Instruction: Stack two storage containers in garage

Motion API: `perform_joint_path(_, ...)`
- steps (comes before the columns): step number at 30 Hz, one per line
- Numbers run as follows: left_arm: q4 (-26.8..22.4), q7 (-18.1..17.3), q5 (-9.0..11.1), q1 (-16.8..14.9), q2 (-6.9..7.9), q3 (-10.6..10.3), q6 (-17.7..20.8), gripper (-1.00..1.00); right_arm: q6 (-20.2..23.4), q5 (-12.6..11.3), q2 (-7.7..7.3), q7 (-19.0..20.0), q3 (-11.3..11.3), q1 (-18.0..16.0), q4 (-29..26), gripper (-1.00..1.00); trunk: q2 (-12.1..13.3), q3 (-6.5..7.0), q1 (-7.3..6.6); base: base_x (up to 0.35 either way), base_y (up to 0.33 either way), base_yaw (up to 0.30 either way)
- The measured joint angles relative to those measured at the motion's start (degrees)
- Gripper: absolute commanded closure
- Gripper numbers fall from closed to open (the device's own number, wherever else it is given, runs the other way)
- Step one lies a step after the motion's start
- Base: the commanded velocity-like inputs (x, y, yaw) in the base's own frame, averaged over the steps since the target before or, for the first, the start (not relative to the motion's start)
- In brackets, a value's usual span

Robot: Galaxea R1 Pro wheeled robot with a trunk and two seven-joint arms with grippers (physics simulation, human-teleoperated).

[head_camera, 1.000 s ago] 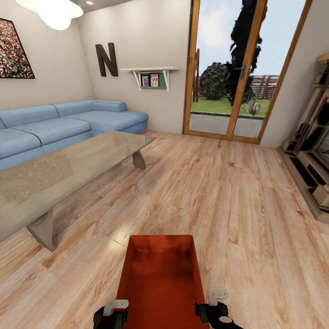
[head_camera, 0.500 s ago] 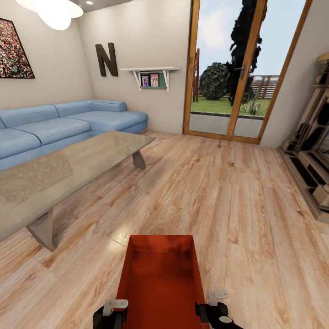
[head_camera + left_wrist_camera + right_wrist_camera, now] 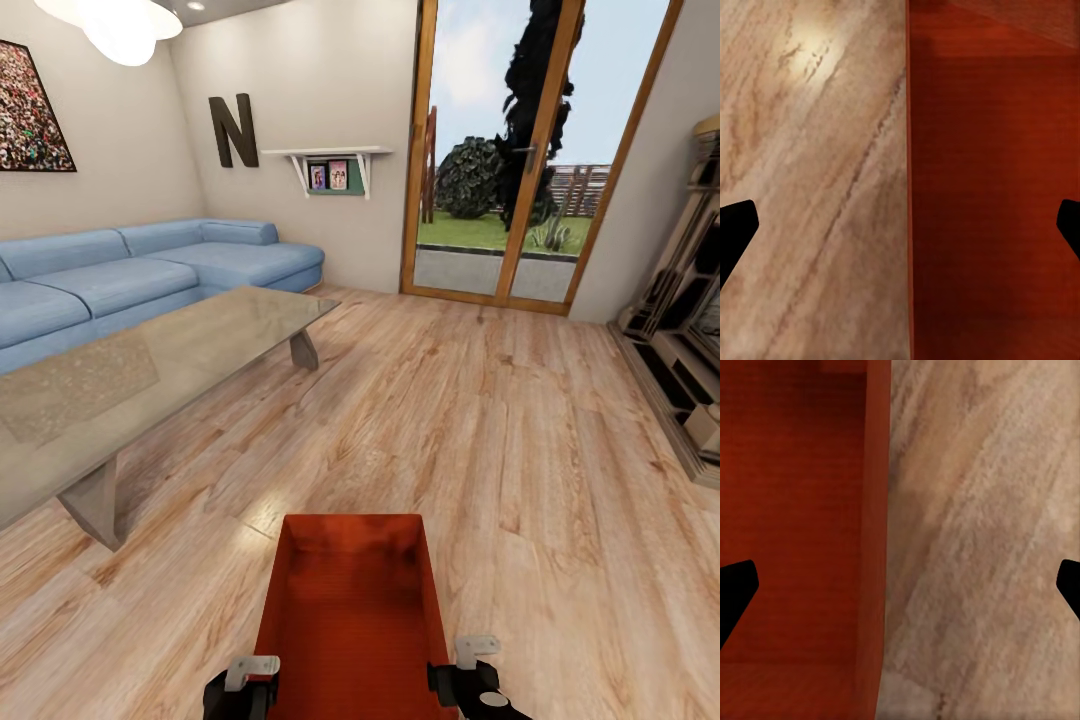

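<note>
I am in the living room. One red-orange storage container (image 3: 350,600) sits open-top on the light wood planks just in front of me, at the bottom middle of the head view. My left gripper (image 3: 240,685) is open and straddles its left wall; in the left wrist view the left gripper (image 3: 904,225) has that thin wall between its spread fingers, with the container (image 3: 997,187) interior to one side. My right gripper (image 3: 470,670) is open over the right wall; in the right wrist view the right gripper (image 3: 900,585) has the wall of the container (image 3: 795,510) between its fingertips.
A low glass table (image 3: 150,370) stands to the left, with a blue sectional sofa (image 3: 130,270) behind it. Glazed doors (image 3: 500,150) lie straight ahead. A wooden media unit (image 3: 690,340) lines the right wall. Wood plank floor (image 3: 450,420) stretches between them.
</note>
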Motion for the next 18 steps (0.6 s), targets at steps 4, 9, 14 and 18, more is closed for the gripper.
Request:
perform_joint_path(4,0.0,0.0,0.0,0.0,-0.03,0.0,0.0,-1.0,0.0,0.0,0.0,0.0,0.01,0.0,0.0,-1.0,0.0,0.0,0.0,0.0,0.0,0.0)
perform_joint_path(9,0.0,0.0,0.0,0.0,-0.01,0.0,0.02,-1.0,0.0,0.0,0.0,0.0,0.02,0.0,0.0,-1.0,0.0,0.0,0.0,0.0,0.0,0.0)
perform_joint_path(14,0.0,0.0,0.0,0.0,0.0,0.0,0.02,-1.0,0.0,0.0,0.0,0.0,0.03,0.0,0.0,-1.0,-0.05,-0.89,0.1,0.0,0.0,0.0)
perform_joint_path(18,0.0,0.0,0.0,-0.01,-0.02,0.0,0.03,-1.0,0.0,0.0,0.0,0.0,0.03,0.0,0.0,-1.0,-0.05,-0.89,0.1,0.0,0.0,0.0)
